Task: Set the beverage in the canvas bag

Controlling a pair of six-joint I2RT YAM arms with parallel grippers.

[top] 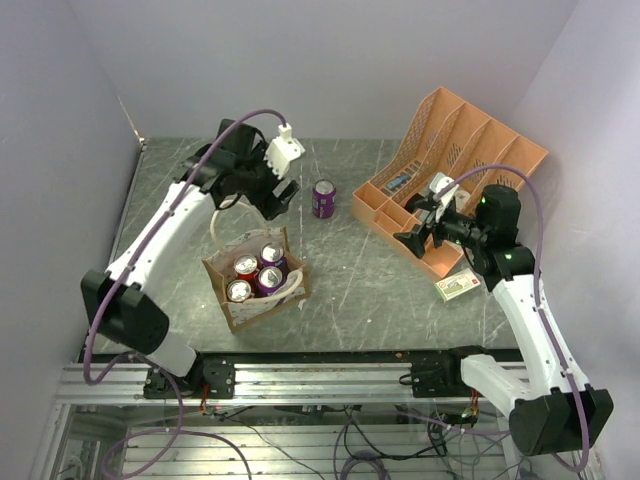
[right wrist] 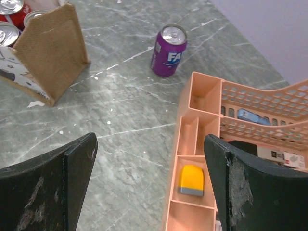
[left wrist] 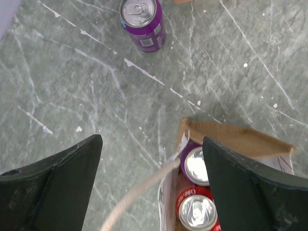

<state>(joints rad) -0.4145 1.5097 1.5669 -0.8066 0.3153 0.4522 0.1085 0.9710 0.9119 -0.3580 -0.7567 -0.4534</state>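
A purple can stands upright on the table, also in the left wrist view and the right wrist view. The brown canvas bag with cream rope handles holds four cans, red and purple. It shows in the left wrist view and the right wrist view. My left gripper is open and empty, hovering between the bag's far edge and the purple can. My right gripper is open and empty over the front of the orange organizer.
An orange plastic file organizer stands at the back right, with a yellow and grey item in a front compartment. A small green and white box lies near the right arm. Walls close in on the left, back and right.
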